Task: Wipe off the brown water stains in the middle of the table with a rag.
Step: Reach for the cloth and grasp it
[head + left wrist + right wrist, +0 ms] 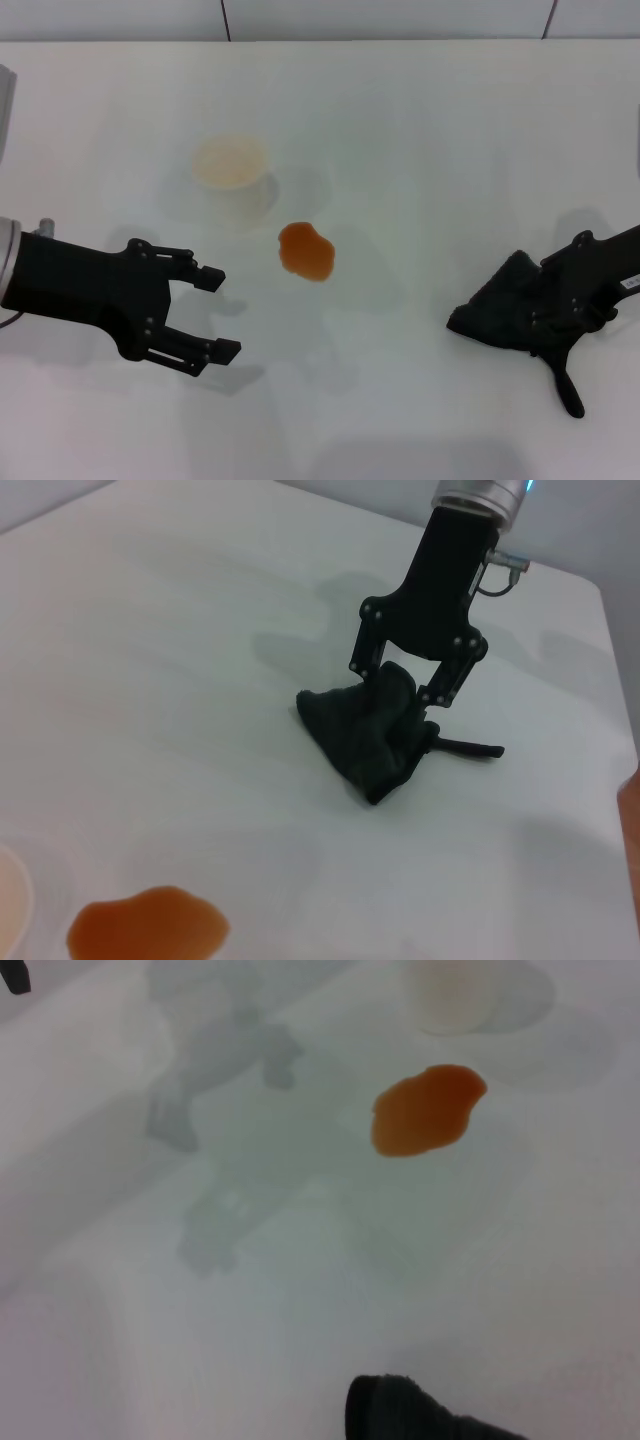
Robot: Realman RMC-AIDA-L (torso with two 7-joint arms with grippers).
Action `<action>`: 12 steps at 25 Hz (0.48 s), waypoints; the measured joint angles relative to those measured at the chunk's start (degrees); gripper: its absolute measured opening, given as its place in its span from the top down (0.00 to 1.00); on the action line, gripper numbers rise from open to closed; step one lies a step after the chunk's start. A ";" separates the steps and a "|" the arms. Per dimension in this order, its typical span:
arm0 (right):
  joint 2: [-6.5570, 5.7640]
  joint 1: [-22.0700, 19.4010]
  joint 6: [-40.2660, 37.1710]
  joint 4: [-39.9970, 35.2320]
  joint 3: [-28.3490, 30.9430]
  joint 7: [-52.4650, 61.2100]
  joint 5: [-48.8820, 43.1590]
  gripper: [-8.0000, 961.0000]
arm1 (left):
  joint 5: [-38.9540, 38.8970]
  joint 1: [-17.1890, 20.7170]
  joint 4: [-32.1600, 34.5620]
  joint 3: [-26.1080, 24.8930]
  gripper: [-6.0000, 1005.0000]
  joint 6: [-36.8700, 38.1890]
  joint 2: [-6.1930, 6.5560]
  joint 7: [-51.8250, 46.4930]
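Note:
The brown water stains (306, 251) form one orange-brown blotch in the middle of the white table (420, 130); it also shows in both wrist views (148, 930) (425, 1110). The rag (497, 305), dark and bunched with a thin tail, lies on the table to the right. My right gripper (532, 318) is lowered over it. The left wrist view shows that gripper (400, 685) open, its fingers straddling the top fold of the rag (360, 735). My left gripper (218, 314) hovers open and empty to the left of the stain.
A pale paper cup (230, 165) stands just behind and to the left of the stain. The table's far edge meets a wall at the back.

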 joint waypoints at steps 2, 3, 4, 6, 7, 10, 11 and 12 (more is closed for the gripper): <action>0.01 0.02 0.42 0.03 -0.57 -0.01 -0.03 0.55 | 0.00 0.00 0.01 0.00 0.11 -0.14 -0.02 -0.04; 0.00 0.03 0.66 0.03 -0.93 -0.01 -0.06 0.55 | 0.00 0.00 0.01 0.00 0.11 -0.25 -0.04 -0.06; -0.02 0.03 1.07 0.04 -1.48 -0.01 -0.25 0.56 | 0.00 0.00 0.01 0.00 0.11 -0.41 -0.07 -0.07; -0.03 0.05 1.64 0.04 -2.04 -0.01 -0.72 0.57 | 0.00 0.00 0.01 -0.01 0.11 -0.52 -0.09 -0.08; -0.02 0.05 1.78 0.04 -2.19 -0.01 -0.89 0.58 | 0.00 -0.01 0.02 -0.02 0.11 -0.54 -0.09 -0.08; -0.06 0.08 2.40 0.04 -2.52 -0.02 -1.35 0.60 | 0.00 -0.11 -0.04 -0.02 0.11 -0.60 -0.08 -0.02; -0.07 0.10 2.62 0.04 -2.56 -0.02 -1.48 0.60 | 0.00 -0.15 -0.10 -0.02 0.11 -0.61 -0.08 0.00; -0.07 0.13 2.92 0.04 -2.61 -0.04 -1.52 0.61 | 0.00 -0.28 -0.24 -0.02 0.11 -0.64 -0.08 0.03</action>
